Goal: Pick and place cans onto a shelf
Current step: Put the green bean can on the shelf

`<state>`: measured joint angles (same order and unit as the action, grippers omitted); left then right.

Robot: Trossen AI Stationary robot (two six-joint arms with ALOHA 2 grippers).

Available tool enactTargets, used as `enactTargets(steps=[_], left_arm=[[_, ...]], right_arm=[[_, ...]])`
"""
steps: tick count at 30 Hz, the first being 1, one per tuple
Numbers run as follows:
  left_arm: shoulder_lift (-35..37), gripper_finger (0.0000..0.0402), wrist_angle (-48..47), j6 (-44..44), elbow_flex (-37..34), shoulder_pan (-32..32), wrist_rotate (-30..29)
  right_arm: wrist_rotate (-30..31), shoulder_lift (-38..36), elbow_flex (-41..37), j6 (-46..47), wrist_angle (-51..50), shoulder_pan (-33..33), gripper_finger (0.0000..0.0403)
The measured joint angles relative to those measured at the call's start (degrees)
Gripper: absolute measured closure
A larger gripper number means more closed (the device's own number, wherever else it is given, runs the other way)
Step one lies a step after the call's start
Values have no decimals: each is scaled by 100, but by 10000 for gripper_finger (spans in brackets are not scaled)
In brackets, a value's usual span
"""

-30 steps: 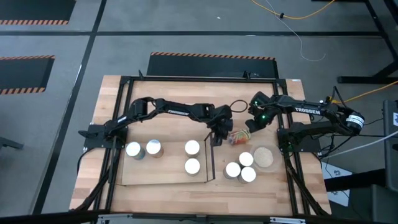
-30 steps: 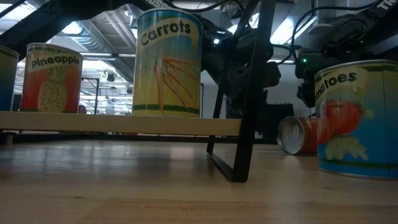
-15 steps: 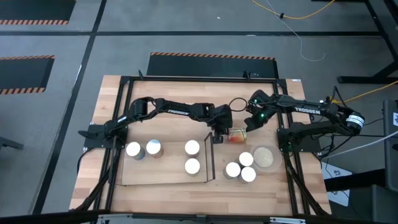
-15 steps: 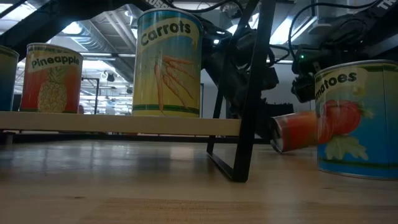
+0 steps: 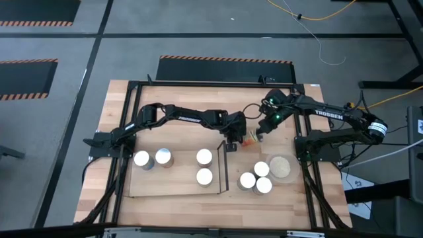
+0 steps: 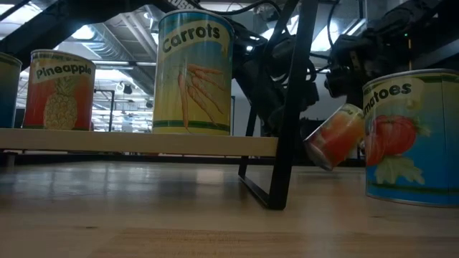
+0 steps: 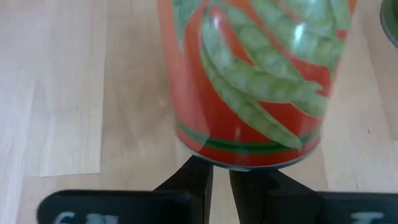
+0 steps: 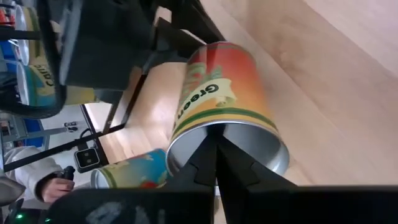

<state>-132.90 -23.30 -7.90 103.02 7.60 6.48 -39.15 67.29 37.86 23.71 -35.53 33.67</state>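
A red green-beans can (image 6: 336, 136) hangs tilted just right of the shelf's black frame (image 5: 225, 165), between my two grippers. My left gripper (image 7: 221, 177) is at its lower end, fingers almost together. My right gripper (image 8: 216, 146) is shut at its raised silvery end. Several cans (image 5: 204, 157) stand upright on the pale shelf board (image 5: 175, 188). Three more cans (image 5: 262, 169) stand on the table to the right. My left gripper meets the rim of the can's lower end (image 7: 249, 163) with its fingertips, slanting down from the table's left. Whether they pinch the rim or only press against it, I cannot tell. My right gripper has its shut fingers against the can's raised silvery end (image 8: 249, 155), coming slanting down from the right. That end is lifted; the can tilts with its other end low.
A round beige dish (image 5: 280, 166) lies right of the three table cans. The tomatoes can (image 6: 412, 136) stands close to the tilted can. The shelf's upright frame (image 6: 290, 107) is right beside my left gripper. A person's sleeve (image 8: 31, 168) shows beyond the table.
My right gripper has risen and gone toward the left gripper. The red can, which lay on its side, has slid toward the shelf frame and turned about. Its right end has lifted while its left end stayed low. My left gripper has turned at the wrist.
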Motion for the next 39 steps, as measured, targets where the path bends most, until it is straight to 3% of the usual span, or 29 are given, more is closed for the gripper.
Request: enactTargets(steps=[12, 39], left_arm=[[0, 358, -46, -70, 0, 0, -137], [15, 358, -296, 18, 22, -15, -146]], right_arm=[[0, 0, 47, 6, 28, -207, 393], [19, 4, 45, 15, 1130, -398, 393]])
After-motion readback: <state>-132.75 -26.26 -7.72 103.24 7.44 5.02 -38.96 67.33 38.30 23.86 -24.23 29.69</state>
